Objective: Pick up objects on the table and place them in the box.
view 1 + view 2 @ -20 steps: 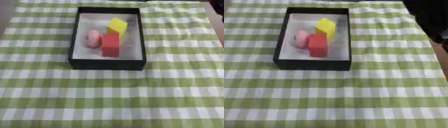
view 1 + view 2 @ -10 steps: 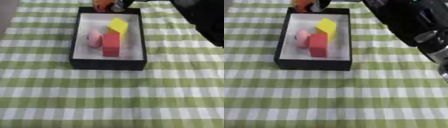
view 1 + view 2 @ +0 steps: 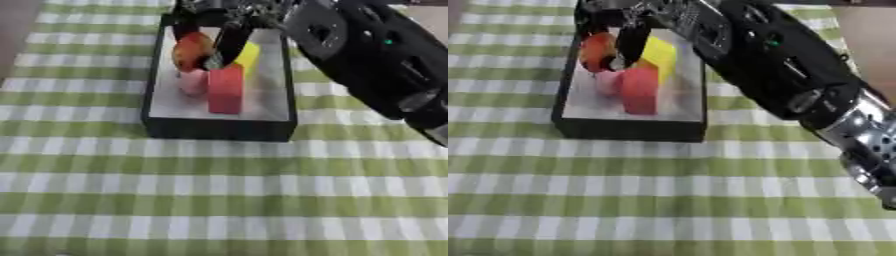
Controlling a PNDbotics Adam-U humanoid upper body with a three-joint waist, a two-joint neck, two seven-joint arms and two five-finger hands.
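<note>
Over box (image 3: 219, 127): right hand (image 3: 214, 30), absent a second ago, now clasps orange object (image 3: 192, 51).

Light is bright and even, pretty soft overall, no hard glare anywhere. Both eye views are smeared with blur, worst on the black arm (image 3: 798, 75) and the robot hand (image 3: 219, 30), whose edges melt into streaks. The checked cloth (image 3: 219, 200) stays a bit crisper near the bottom, though its lines are still fuzzy. The box (image 3: 219, 127) throws only a faint shadow on its near side, and its white floor looks slightly washed out.
</note>
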